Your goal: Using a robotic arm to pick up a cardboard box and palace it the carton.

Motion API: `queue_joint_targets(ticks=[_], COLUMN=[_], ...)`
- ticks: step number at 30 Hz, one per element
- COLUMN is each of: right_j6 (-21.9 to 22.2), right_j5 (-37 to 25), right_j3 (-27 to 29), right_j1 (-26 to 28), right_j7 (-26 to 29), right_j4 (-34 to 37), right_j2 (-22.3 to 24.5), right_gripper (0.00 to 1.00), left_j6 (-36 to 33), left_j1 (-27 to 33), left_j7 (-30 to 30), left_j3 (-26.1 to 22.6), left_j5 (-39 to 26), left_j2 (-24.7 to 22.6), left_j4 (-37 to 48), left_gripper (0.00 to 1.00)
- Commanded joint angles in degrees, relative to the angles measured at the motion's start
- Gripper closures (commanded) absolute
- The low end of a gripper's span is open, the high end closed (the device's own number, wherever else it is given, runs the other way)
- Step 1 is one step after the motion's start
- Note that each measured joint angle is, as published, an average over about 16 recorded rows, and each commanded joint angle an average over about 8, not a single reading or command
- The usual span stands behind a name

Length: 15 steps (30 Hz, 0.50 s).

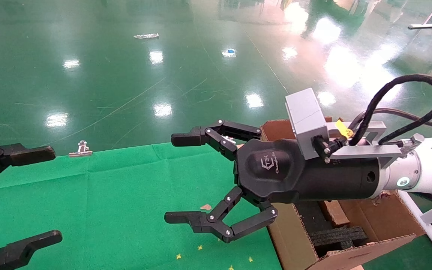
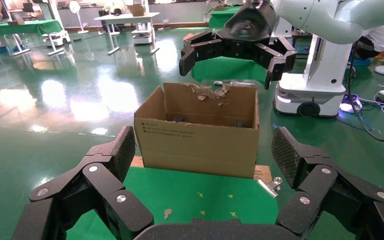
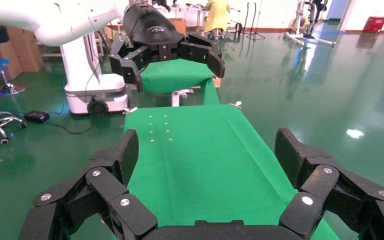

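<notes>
Right gripper [image 1: 171, 178] hangs spread wide and empty above the green table cloth [image 1: 126, 195], just beside the carton [image 1: 373, 221], on its white robotic arm [image 1: 431, 168], while the left gripper [image 1: 51, 193] sits at the cloth's left edge, fingers also spread, holding nothing. Around the table lies a glossy green floor [image 1: 126, 75] with glare patches and two metal binder clips [image 1: 81, 149] at the cloth's far edge. One carton stands open, black foam inserts [image 1: 336, 236] inside beside a narrow brown cardboard box [image 1: 335, 212].
</notes>
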State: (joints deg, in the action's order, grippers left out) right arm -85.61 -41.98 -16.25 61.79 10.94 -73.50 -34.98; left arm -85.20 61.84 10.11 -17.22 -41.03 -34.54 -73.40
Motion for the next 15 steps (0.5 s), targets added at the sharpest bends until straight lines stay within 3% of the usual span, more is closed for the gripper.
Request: queue_joint_targets(ticks=[1,15], right_j6=[0.0,0.0], right_j5=[0.0,0.0], right_j3=[0.0,0.0], right_j1=[0.0,0.0], right_j7=[0.0,0.0], right_j4=[0.0,0.0], right_j2=[0.0,0.0], right_gripper=[0.00,0.00], left_j6=[0.0,0.0], left_j1=[0.0,0.0], left_j7=[0.0,0.0], left_j3=[0.0,0.0], left_j5=[0.0,0.0], left_j2=[0.0,0.0], left_j4=[0.0,0.0], left_gripper=[0.00,0.00])
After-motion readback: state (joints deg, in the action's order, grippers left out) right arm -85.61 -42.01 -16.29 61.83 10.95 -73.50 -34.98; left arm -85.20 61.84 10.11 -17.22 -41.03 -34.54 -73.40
